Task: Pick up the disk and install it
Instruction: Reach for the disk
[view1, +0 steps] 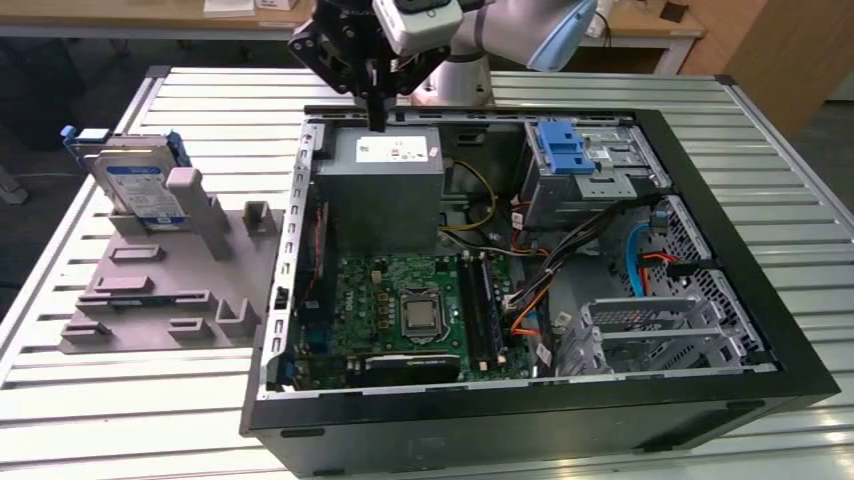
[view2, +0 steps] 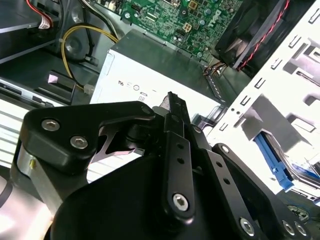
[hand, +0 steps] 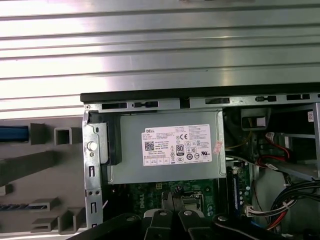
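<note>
The disk (view1: 138, 185), a silver drive with a white-and-blue label in a blue carrier, stands upright in a grey holder (view1: 160, 290) on the table, at the exterior view's left of the open computer case. Its blue edge (hand: 12, 133) appears in the first wrist view. My gripper (view1: 378, 122) hangs over the case's back edge, just above the grey power supply (view1: 380, 185), well to the right of the disk. The fingers (view2: 172, 107) are shut with nothing between them. The gripper (hand: 172, 220) points down over the motherboard side of the power supply (hand: 170, 150).
The black case (view1: 534, 420) lies open on a slatted metal table (view1: 134, 420). Inside are the motherboard (view1: 400, 310), cables, and a metal drive bay with a blue latch (view1: 571, 150) at the back right. A metal cage (view1: 654, 330) sits front right.
</note>
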